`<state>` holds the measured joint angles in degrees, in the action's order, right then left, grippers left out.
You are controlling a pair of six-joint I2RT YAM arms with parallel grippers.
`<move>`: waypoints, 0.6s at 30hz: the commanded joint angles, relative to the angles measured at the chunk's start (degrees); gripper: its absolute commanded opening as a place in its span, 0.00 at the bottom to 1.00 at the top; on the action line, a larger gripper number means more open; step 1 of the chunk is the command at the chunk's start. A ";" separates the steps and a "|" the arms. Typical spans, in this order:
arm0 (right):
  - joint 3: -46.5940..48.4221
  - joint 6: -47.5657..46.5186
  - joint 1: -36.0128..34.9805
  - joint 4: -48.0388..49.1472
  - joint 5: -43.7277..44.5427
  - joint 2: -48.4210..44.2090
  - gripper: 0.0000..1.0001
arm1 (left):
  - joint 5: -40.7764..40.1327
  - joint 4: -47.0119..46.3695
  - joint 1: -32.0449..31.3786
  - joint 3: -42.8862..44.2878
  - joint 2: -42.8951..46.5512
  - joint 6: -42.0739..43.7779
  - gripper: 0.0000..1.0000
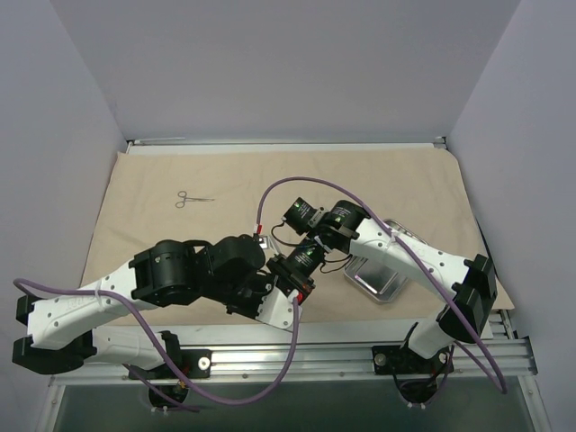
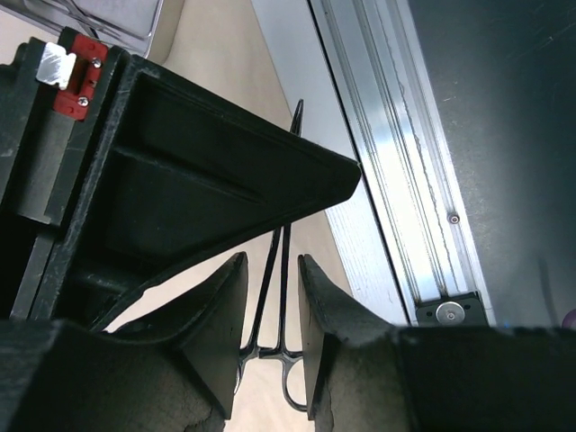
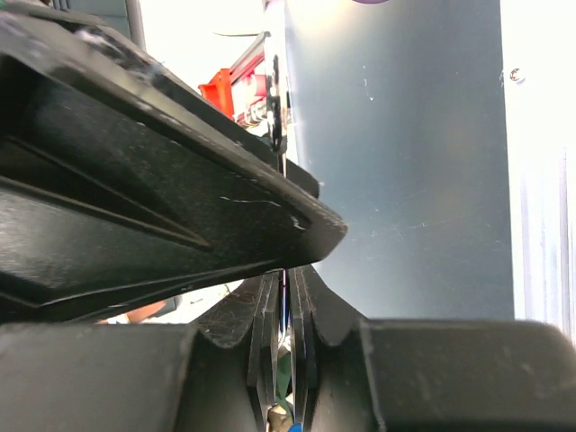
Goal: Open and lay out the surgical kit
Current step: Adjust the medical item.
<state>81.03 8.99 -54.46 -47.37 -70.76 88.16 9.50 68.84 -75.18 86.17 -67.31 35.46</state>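
The beige cloth wrap (image 1: 270,180) lies spread flat over the table. The steel tray (image 1: 382,279) sits on it at the right, partly under my right arm; a corner of it shows in the left wrist view (image 2: 117,18). One scissor-like instrument (image 1: 192,199) lies on the cloth at the far left. A second one, a pair of forceps (image 2: 286,270), hangs above the cloth's near edge. My right gripper (image 3: 286,301) is shut on its thin shaft. My left gripper (image 2: 272,306) is open, its fingers either side of the forceps' handle end. Both grippers meet at the centre front (image 1: 297,270).
The cloth's near edge, a strip of white table and an aluminium rail (image 2: 396,180) run just below the grippers. A grey wall (image 1: 288,72) closes the back and sides. Purple cables (image 1: 297,193) loop over both arms.
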 commanded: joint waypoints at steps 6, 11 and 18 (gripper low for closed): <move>2.99 0.41 -0.56 -0.96 -2.80 -0.27 0.00 | -1.23 1.03 -0.85 1.02 -0.37 1.36 0.12; 3.43 0.67 -0.56 -0.79 -2.10 -0.01 0.11 | -3.78 1.12 -0.85 0.58 -0.46 0.31 0.02; 4.92 1.46 3.73 -1.58 1.77 -1.15 0.70 | -4.31 0.16 1.60 -0.83 -0.63 -0.04 0.02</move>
<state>83.64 10.02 -53.10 -47.51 -69.58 88.49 5.98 70.11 -75.09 86.00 -67.90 36.03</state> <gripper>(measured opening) 0.675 0.090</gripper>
